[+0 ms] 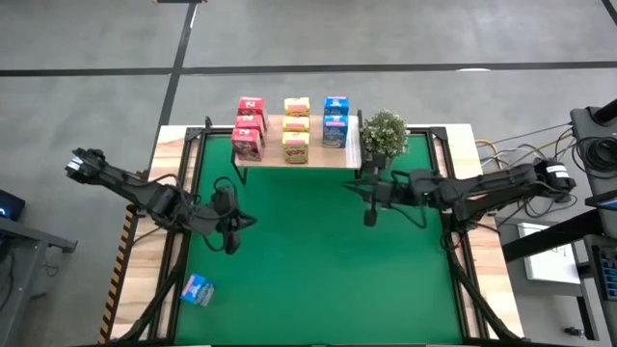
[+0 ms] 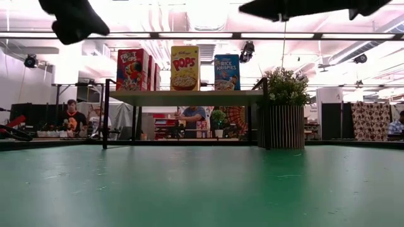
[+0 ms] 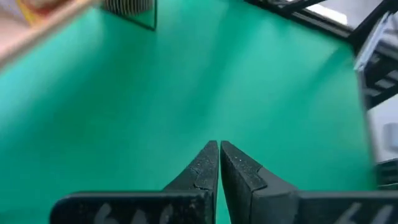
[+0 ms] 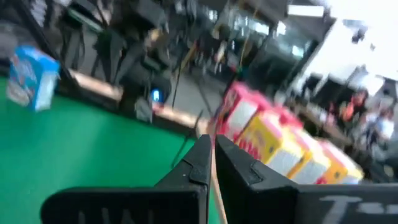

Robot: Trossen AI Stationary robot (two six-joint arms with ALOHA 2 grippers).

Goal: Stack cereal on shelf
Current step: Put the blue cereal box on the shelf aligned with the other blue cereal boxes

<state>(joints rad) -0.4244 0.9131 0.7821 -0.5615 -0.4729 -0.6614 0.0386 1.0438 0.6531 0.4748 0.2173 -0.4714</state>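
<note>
Shelf [image 1: 299, 154] at bench [image 1: 328, 280] far edge holds eight cereal boxes: three pink-red [image 1: 249, 127], three yellow [image 1: 296, 127], two blue [image 1: 335, 121]. Ninth blue box [image 1: 197, 290] lies near-left on bench. Left claw [image 1: 231, 239] closed, empty, above the green. Right claw [image 1: 369, 218] closed, empty, near the plant [image 1: 384, 133].

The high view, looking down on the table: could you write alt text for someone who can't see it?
Eight cereal boxes stand in pink-red, yellow and blue rows on a wooden shelf at the green table's far edge, beside a potted plant. A ninth blue box lies alone near the front-left corner; two dark arms hover empty.
</note>
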